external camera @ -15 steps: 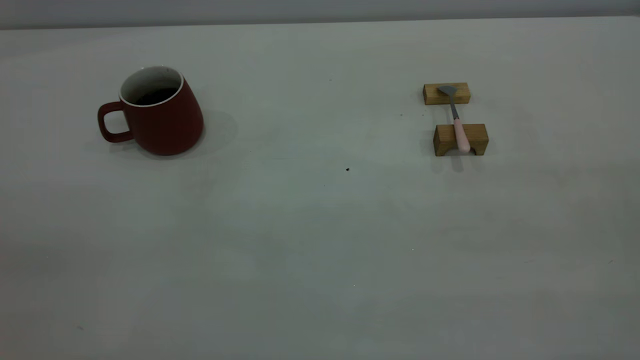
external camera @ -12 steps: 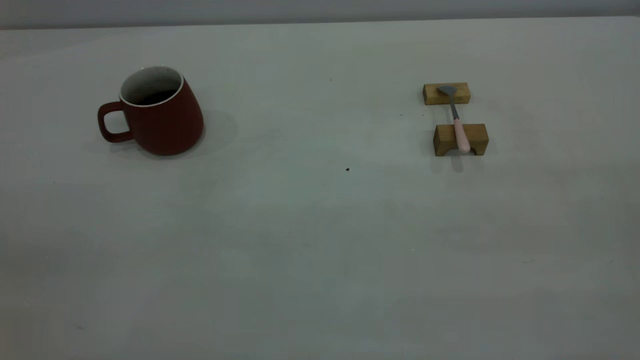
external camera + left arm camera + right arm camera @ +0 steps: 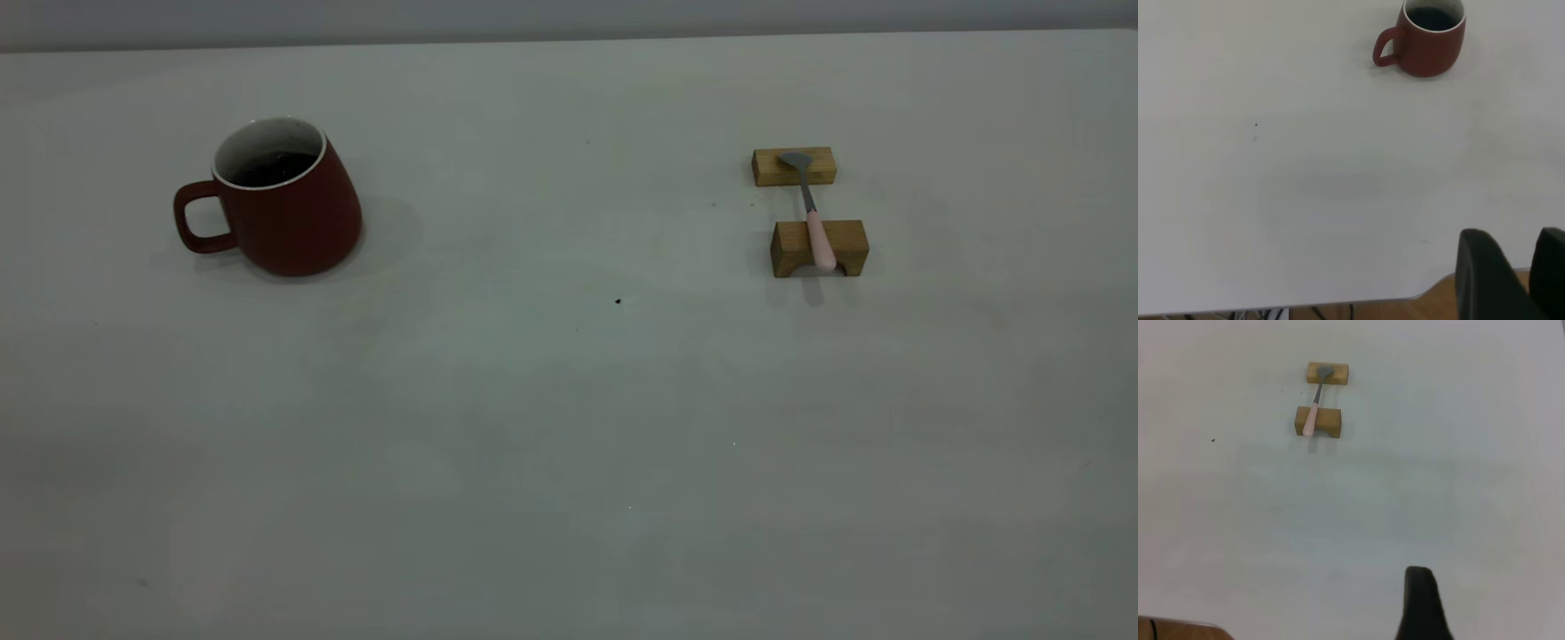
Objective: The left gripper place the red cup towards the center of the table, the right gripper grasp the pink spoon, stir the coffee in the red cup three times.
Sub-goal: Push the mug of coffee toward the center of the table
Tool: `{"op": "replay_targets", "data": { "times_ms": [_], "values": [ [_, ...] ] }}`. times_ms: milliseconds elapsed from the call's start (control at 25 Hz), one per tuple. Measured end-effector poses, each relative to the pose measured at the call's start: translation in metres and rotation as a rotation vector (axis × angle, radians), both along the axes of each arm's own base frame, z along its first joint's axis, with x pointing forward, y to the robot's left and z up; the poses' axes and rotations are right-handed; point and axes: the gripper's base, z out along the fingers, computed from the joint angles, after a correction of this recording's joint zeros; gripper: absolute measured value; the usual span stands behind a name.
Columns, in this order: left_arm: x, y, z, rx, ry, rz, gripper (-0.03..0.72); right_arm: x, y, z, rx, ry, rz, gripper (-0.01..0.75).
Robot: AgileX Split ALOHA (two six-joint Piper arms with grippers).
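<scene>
Sitting upright on the exterior view's left side of the off-white matte surface [image 3: 533,444], handle outward, the dark red ceramic mug [image 3: 283,203] lies well ahead of our left gripper [image 3: 1515,277]; its dark fingers [image 3: 1481,280] stand slightly spread, empty

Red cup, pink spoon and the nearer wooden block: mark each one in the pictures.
red cup [image 3: 293,222], exterior view, on the outer red wall below the rim.
pink spoon [image 3: 819,238], exterior view, on the pale pink handle.
nearer wooden block [image 3: 849,244], exterior view, on its front face beside the handle.
</scene>
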Motion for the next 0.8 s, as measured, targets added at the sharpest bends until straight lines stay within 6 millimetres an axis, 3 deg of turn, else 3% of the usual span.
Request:
{"op": "replay_targets", "data": {
  "times_ms": [800],
  "values": [
    [0.0075,-0.0003,0.0066,-0.003,0.049,-0.001,0.244,0.0000,0.0000,0.0000,0.000,0.000,0.000,0.578]
  ]
}}
